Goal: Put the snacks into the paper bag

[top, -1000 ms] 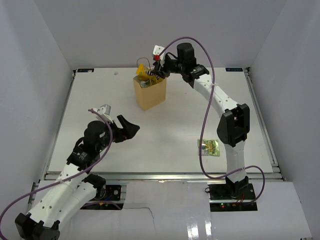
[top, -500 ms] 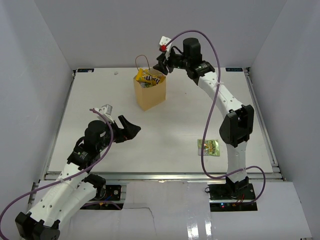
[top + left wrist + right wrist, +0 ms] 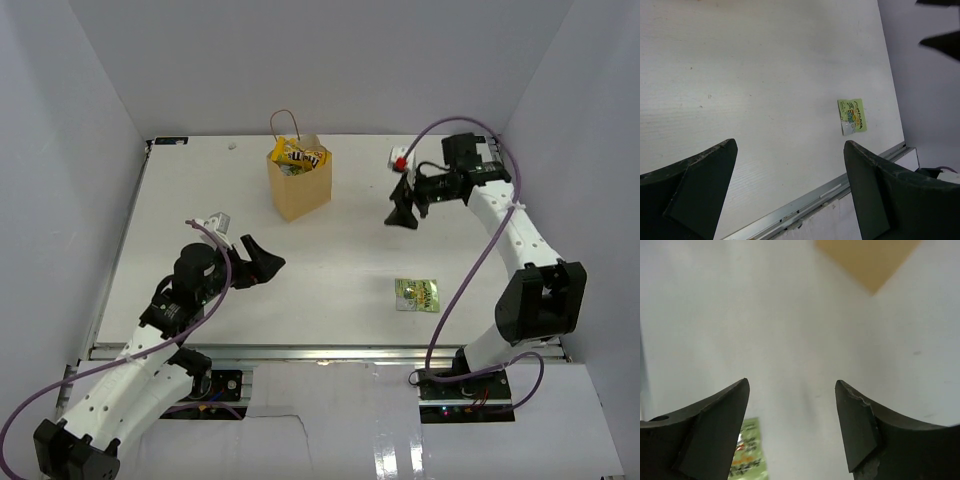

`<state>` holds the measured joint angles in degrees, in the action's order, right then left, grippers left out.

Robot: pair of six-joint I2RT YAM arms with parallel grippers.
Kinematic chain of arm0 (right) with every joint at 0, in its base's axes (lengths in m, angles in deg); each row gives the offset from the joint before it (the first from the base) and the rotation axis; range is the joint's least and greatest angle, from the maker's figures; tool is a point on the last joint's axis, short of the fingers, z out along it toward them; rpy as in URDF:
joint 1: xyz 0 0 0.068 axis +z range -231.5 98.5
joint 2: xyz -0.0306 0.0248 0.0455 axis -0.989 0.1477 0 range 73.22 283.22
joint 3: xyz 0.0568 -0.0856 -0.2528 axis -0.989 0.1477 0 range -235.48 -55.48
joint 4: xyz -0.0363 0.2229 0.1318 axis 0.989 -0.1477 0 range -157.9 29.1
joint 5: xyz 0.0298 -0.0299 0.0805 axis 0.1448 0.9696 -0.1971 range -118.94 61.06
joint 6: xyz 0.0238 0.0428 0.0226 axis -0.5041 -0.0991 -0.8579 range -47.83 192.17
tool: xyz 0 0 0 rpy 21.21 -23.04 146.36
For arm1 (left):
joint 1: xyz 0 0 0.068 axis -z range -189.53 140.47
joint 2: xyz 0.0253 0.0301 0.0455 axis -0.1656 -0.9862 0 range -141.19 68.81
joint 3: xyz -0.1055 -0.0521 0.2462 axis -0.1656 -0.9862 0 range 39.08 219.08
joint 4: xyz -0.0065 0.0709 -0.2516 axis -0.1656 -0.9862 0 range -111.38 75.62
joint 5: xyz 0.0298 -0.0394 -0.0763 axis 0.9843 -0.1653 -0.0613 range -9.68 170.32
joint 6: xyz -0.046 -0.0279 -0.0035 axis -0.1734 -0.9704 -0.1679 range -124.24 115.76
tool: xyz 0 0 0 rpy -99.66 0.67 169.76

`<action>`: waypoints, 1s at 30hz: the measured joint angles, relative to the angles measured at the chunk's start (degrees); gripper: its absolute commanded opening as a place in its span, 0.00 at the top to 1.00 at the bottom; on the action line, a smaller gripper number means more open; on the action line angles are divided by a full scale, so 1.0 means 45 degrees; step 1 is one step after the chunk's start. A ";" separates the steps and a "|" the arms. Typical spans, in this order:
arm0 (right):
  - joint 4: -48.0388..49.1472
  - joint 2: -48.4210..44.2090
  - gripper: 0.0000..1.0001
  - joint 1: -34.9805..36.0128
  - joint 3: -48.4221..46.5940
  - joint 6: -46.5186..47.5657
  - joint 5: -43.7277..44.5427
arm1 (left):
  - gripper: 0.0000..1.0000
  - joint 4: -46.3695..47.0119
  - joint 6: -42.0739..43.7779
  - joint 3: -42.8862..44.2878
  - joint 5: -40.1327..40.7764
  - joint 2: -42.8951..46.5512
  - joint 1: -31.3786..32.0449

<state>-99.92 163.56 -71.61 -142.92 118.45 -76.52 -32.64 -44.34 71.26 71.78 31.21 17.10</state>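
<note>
The tan paper bag [image 3: 300, 185] stands upright at the back middle of the table, with yellow snack wrappers [image 3: 297, 154] showing in its open top; its lower corner shows in the right wrist view [image 3: 867, 260]. One green snack packet [image 3: 418, 294] lies flat at the front right; it also shows in the left wrist view [image 3: 852, 116] and the right wrist view [image 3: 747, 450]. My right gripper [image 3: 403, 212] is open and empty, above the table right of the bag. My left gripper [image 3: 262, 258] is open and empty at the front left.
The table's metal front rail [image 3: 320, 350] runs along the near edge and also shows in the left wrist view [image 3: 805, 205]. White walls enclose the table on three sides.
My right gripper has left the bag's mouth and swung right and toward the front, open and empty. A yellow wrapper now rests in the bag's top. The left arm barely moved.
</note>
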 measured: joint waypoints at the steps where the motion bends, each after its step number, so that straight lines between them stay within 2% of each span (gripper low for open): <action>1: -0.1253 -0.0073 0.24 0.0136 0.0777 0.1069 0.0024 | 0.02 0.0078 0.0010 0.0000 -0.0034 -0.0083 0.0000; 3: -0.3011 -0.0136 0.24 0.0369 0.2555 0.2662 0.0340 | 0.02 0.0248 0.0058 0.0000 -0.0112 -0.0301 0.0000; 6: -0.4284 -0.0393 0.22 0.0510 0.5333 0.3803 0.1399 | 0.02 0.0457 0.0146 0.0000 -0.0272 -0.0797 0.0000; 10: -0.4197 -0.1345 0.21 0.0539 0.7305 0.4061 0.3240 | 0.02 0.0641 0.0199 0.0000 -0.0495 -0.1282 0.0000; 22: -0.1341 -0.0364 0.22 0.0811 0.7553 0.4260 0.5663 | 0.02 0.0777 -0.0063 -0.0121 -0.0695 -0.0452 0.0000; 30: -0.0311 0.0044 0.31 0.1064 0.7980 0.4143 0.5916 | 0.02 0.0733 -0.0738 -0.0393 -0.0699 0.0117 0.0000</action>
<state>-101.32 163.76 -66.83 -107.01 137.10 -49.89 -29.34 -47.66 69.49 68.64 31.73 17.10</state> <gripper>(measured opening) 0.713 0.979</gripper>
